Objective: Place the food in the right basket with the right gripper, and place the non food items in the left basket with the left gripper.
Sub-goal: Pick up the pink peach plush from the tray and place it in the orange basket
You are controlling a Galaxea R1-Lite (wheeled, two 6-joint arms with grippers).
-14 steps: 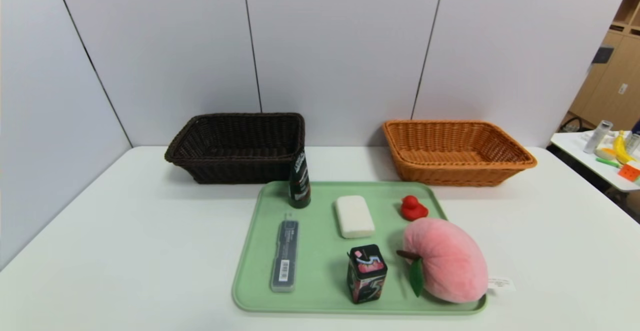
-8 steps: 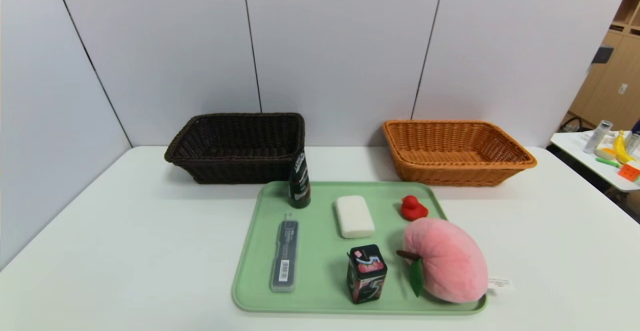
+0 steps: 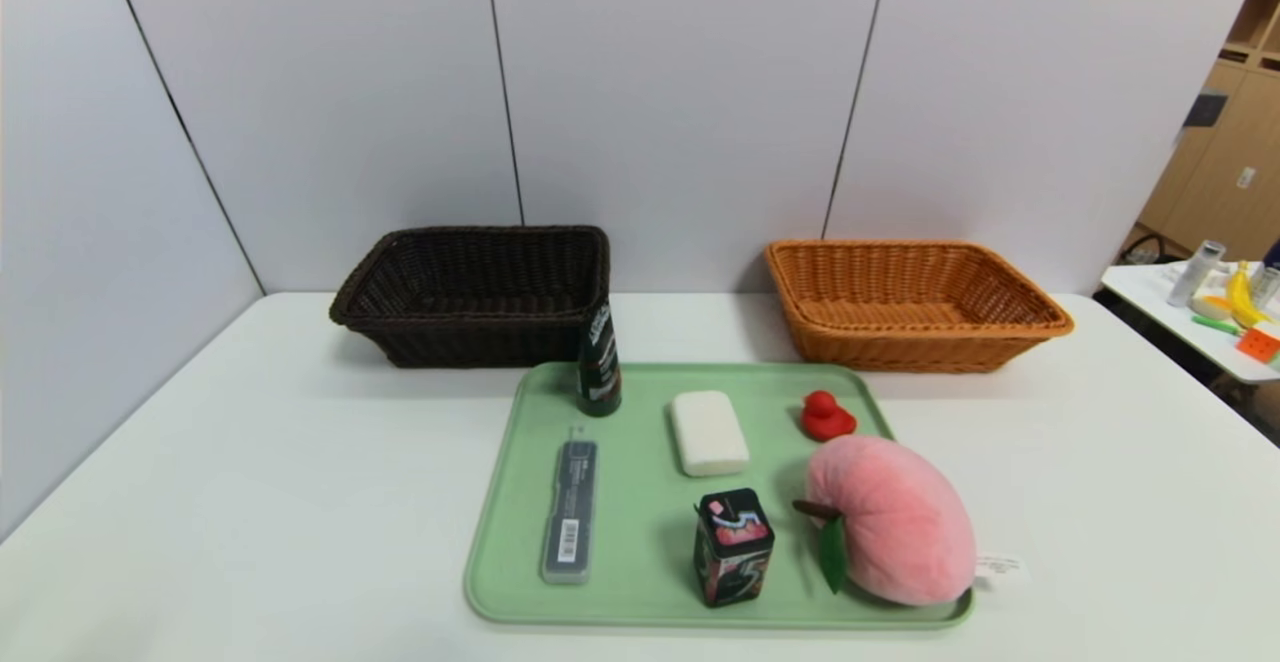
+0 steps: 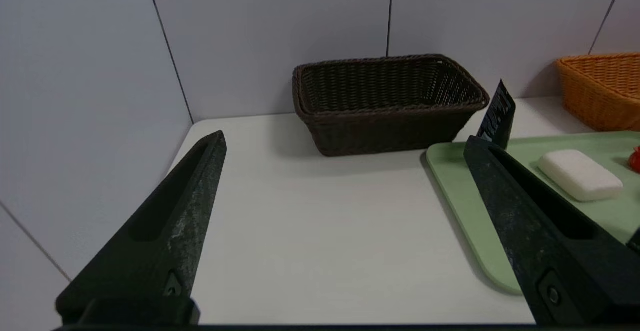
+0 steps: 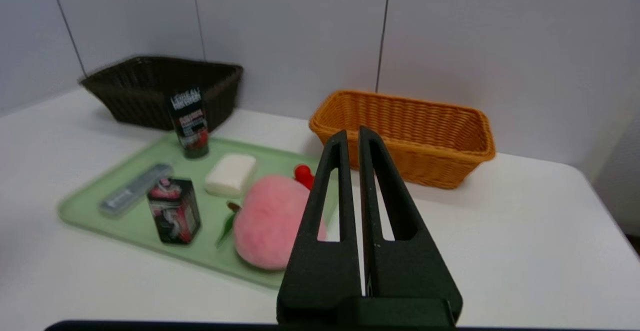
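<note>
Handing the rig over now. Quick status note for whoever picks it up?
Left gripper: open, empty, above the table left of the tray.
Right gripper: shut, empty, right of the tray.
On the tray: tube, pen case, soap, duck, gum tin, plush peach.
Dark basket and orange basket: nothing in them.
Done: nothing. Left: sort everything.

"L'OREAL" on dark tube (image 5: pixel 189 123), large "5" on gum box (image 3: pixel 734 547)
</note>
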